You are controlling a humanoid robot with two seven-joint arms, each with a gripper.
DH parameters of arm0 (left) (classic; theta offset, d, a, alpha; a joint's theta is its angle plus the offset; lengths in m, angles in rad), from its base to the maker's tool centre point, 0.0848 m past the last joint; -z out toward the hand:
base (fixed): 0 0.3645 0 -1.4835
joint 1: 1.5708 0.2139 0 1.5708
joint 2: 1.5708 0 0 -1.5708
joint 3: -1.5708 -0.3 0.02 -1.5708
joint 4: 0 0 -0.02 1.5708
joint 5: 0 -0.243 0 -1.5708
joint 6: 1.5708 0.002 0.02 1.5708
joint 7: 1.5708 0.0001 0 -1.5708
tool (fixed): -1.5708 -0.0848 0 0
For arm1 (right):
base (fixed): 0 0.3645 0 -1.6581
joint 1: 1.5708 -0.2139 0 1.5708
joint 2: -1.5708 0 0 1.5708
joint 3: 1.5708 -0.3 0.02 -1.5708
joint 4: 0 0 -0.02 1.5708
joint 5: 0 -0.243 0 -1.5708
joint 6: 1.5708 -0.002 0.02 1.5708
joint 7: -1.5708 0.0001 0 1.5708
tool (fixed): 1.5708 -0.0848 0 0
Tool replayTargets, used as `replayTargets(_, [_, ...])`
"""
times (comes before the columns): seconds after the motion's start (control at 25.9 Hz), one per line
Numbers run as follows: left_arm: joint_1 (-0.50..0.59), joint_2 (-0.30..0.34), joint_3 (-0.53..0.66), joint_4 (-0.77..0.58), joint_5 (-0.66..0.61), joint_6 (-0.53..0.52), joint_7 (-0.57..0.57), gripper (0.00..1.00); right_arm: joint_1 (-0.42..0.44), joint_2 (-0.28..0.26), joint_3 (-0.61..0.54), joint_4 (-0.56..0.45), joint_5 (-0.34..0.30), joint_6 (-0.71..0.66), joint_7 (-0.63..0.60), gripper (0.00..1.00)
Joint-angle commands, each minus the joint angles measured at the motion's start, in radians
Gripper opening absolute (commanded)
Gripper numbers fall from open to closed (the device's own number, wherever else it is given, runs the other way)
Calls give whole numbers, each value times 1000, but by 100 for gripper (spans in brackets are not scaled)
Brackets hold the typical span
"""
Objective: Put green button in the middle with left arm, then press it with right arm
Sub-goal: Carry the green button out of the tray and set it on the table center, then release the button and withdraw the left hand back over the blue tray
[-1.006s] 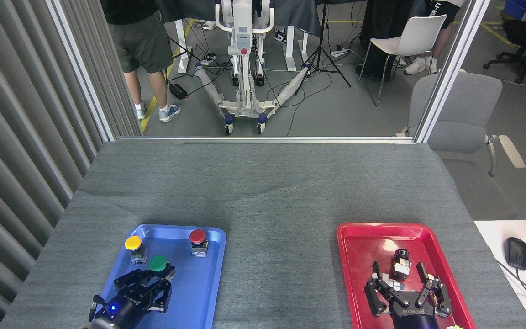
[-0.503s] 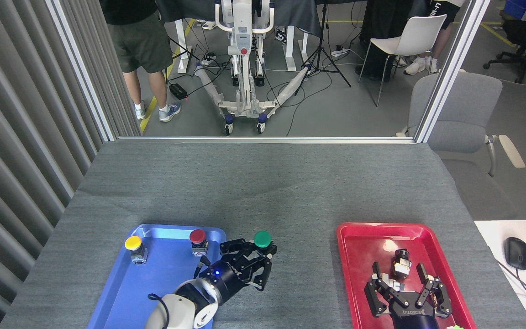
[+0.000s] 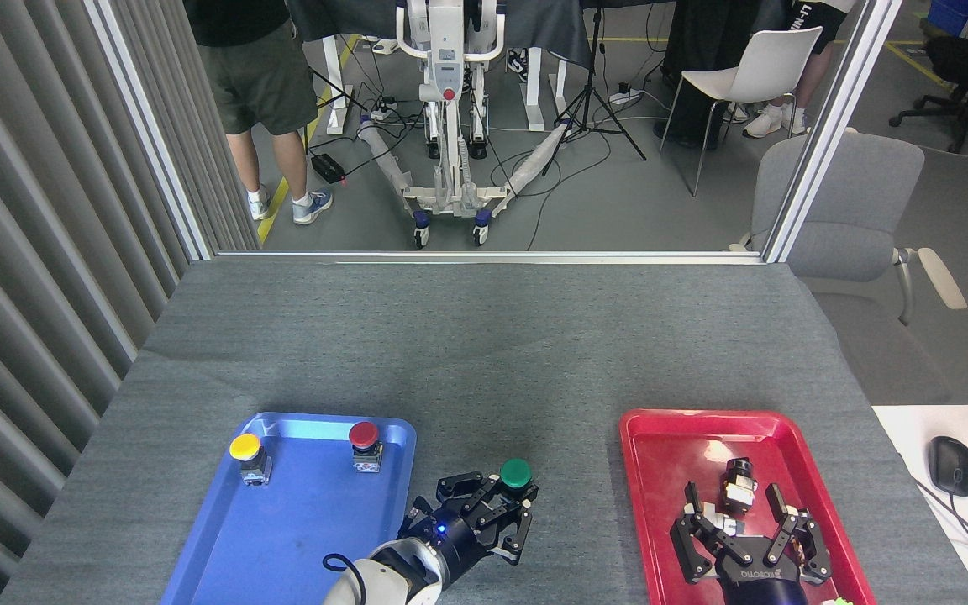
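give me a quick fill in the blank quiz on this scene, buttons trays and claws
1. The left claw is shut on the ____ button.
2. The yellow button and the red button stand in the ____ tray.
3. The right claw hangs open over the ____ tray.
4. The held button is over the grey cloth, ____ the two trays.

Missing words: green; blue; red; between
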Motion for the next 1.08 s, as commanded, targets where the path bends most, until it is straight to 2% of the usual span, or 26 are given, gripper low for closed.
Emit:
replayTargets(0.0, [3, -1, -11, 5, 2, 5, 29, 46, 0, -2, 1, 0, 0, 0, 0, 100])
replayTargets(0.04, [6, -1, -16, 5, 2, 8, 30, 53, 0, -2, 0, 0, 0, 0, 0, 100])
replayTargets(0.08, [9, -1, -16, 5, 3, 13, 27, 67, 0, -4, 0, 0, 0, 0, 0, 100])
replayTargets(0.12, [11, -1, -15, 5, 5, 16, 26, 94, 0, -5, 0, 0, 0, 0, 0, 100])
replayTargets(0.15, [12, -1, -15, 5, 8, 16, 18, 100, 0, -8, 0, 0, 0, 0, 0, 100])
replayTargets(0.43, [44, -1, -13, -47, 6, 20, 13, 100, 5, -18, 0, -2, -1, 6, -2, 100])
replayTargets(0.58, [187, 29, -5, -319, 5, 74, 10, 100, 6, -21, 0, -3, -1, 6, -2, 100])
replayTargets(0.73, [317, 135, 5, -622, 11, 293, -19, 100, 12, -19, 0, -10, 0, 6, -2, 100])
replayTargets(0.81, [380, 149, 59, -704, 11, 405, -45, 100, 14, -19, 0, -11, -1, 6, -2, 100])
replayTargets(0.89, [423, 149, 154, -736, 15, 458, -47, 100, 14, -18, 0, -11, -1, 6, -2, 100])
replayTargets(0.97, [439, 151, 268, -725, 64, 441, -48, 100, 14, -16, 0, -13, -1, 6, -2, 100])
replayTargets(1.04, [458, 155, 317, -707, 118, 392, -47, 100, 14, -14, 0, -13, 0, 6, -2, 100])
